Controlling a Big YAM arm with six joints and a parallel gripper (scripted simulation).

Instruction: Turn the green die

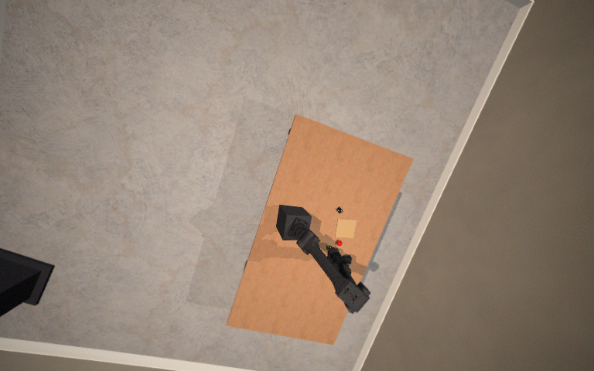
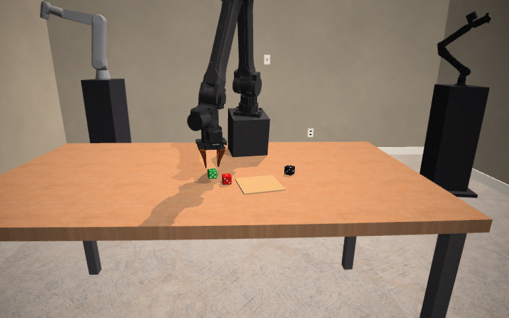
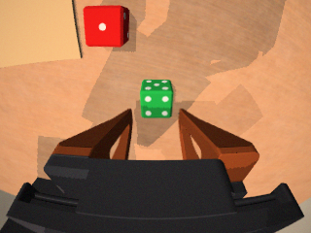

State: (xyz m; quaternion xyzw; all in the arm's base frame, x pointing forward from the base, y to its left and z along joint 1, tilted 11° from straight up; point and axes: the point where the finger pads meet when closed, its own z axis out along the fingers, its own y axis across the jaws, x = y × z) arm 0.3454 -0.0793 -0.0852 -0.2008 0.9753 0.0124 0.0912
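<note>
The green die lies flat on the bare table, left of the mat. My gripper hangs just above it with its brown fingers partly apart, holding nothing. In the wrist view the die sits just ahead of the two fingertips. The red die lies close to the right of the green die, off the mat. The tan mat lies flat with nothing on it. The black die lies beyond the mat's right corner.
The arm's black base block stands on the wooden table behind the dice. Two other arms on black pedestals stand off the table, one at the back left and one at the right.
</note>
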